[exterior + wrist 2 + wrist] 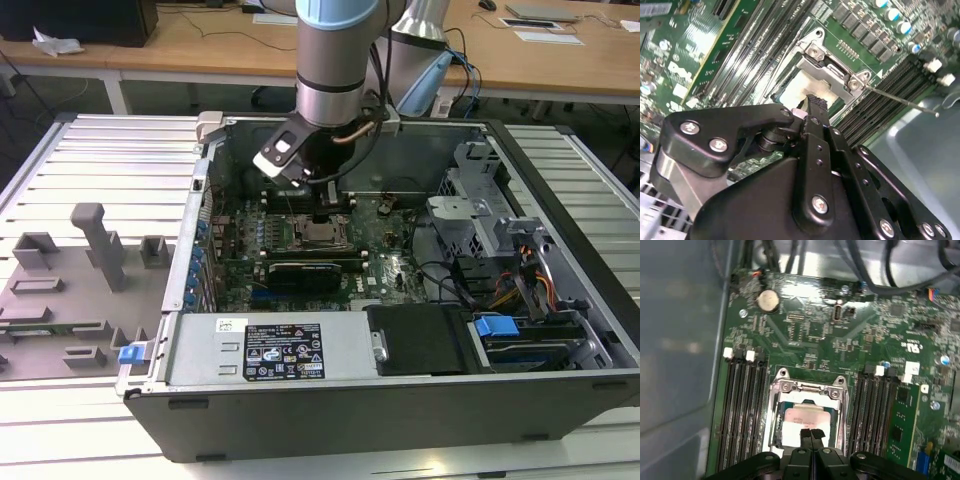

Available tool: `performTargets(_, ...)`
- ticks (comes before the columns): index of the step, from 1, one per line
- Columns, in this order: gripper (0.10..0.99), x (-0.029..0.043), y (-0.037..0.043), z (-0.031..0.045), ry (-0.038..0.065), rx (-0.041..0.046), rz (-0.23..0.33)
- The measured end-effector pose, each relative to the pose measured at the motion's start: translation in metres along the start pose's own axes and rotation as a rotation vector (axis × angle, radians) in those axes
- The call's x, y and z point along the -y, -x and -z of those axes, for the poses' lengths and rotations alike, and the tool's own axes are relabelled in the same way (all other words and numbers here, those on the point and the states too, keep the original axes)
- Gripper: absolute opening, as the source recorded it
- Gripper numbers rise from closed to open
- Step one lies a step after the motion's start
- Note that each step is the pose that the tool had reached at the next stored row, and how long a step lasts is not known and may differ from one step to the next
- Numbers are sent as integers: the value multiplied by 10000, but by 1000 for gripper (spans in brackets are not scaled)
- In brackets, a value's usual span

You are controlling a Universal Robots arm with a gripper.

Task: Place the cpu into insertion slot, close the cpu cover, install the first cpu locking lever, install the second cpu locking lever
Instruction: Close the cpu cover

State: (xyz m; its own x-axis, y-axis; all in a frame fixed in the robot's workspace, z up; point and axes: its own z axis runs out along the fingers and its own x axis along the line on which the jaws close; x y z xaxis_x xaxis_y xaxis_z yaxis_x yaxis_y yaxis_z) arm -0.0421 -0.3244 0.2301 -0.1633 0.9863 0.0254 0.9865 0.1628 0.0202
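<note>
Our gripper has its fingers pressed together, tips right over the cpu, which lies tan face up in the insertion slot. In the exterior view, at six o'clock from the slot, there's a black printed label, too small to read.

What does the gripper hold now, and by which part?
Nothing, it seems: the gripper is shut, with nothing between its tips, over the cpu lying in the insertion slot.
</note>
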Motion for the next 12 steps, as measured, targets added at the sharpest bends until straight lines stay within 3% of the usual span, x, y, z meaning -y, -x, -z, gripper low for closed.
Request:
performTargets(4,106,0,0,-2,-21,-15,839)
performTargets(12,106,0,0,-4,-78,-59,3056)
